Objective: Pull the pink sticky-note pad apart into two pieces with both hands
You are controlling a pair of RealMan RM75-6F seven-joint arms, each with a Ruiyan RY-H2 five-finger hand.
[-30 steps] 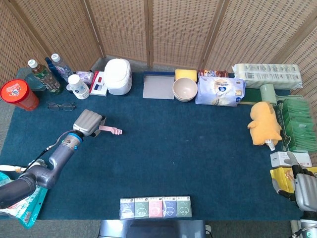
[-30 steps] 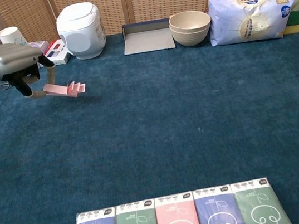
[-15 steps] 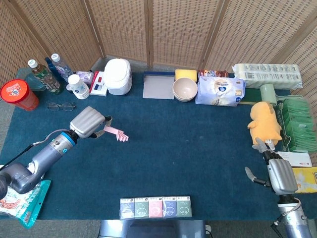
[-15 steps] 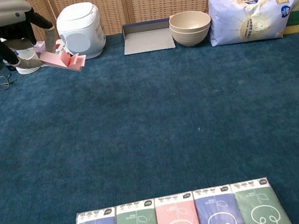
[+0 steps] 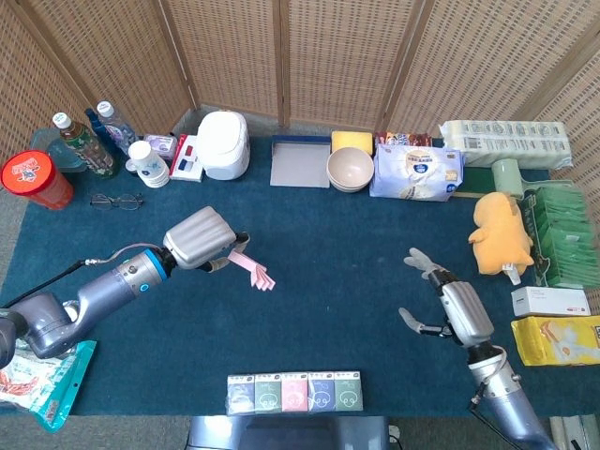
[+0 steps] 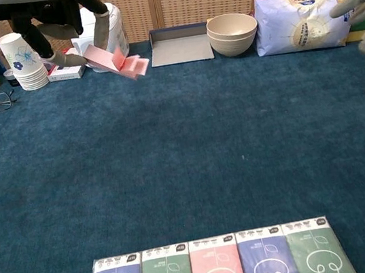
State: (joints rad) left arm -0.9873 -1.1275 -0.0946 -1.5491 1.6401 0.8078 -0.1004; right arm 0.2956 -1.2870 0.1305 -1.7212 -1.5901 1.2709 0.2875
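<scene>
While the left hand (image 5: 204,237) pinches the pink sticky-note pad (image 5: 253,271) by one end, the pad hangs above the blue worktop (image 5: 347,253), left of centre, its loose sheets fanned; the right hand (image 5: 448,306) hovers toward the right edge, fingers spread, holding nothing.

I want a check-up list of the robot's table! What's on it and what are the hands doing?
Surface: blue carpeted table, no spills seen.
Job's things: pink sticky-note pad lifted off the table, in one piece.
Clutter: rice cooker, bowls, bottles, glasses, yellow plush, packet row at the near edge.
Hands: left hand holds the pad; right hand holds nothing, fingers spread.
Cables: thin cable along the left arm.
Surroundings: wicker screen behind.
</scene>
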